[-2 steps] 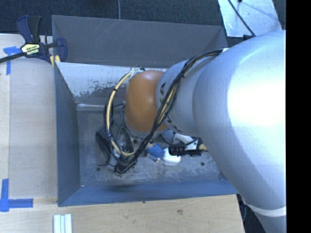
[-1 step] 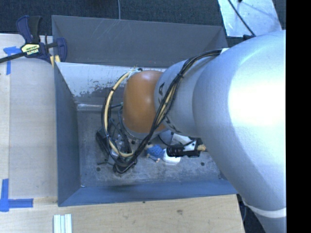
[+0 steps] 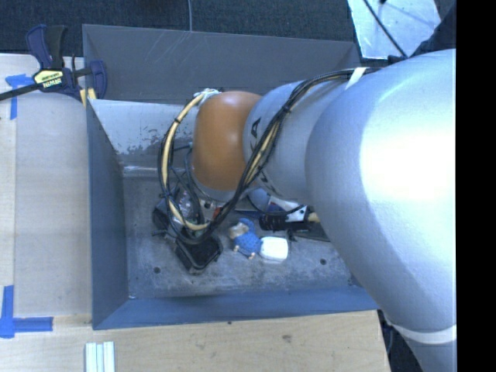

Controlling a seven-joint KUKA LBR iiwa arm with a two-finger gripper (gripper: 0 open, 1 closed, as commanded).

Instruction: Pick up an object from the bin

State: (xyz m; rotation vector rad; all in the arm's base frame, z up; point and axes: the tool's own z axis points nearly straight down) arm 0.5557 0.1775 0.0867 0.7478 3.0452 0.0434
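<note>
My gripper [image 3: 186, 209] is low over the bin floor at centre-left, beneath the arm's orange cover and its looped cables. A black, boxy object [image 3: 198, 253] lies right under it, touching or nearly touching it. Just to the right rest a small blue object [image 3: 246, 243] and a white rounded block [image 3: 274, 249], side by side. Behind those two, a black tool-like piece [image 3: 285, 221] pokes out from under the arm.
The big grey arm covers the right half of the bin and whatever lies there. Bare floor runs along the front wall and the left wall. The sloped back wall rises close behind the gripper.
</note>
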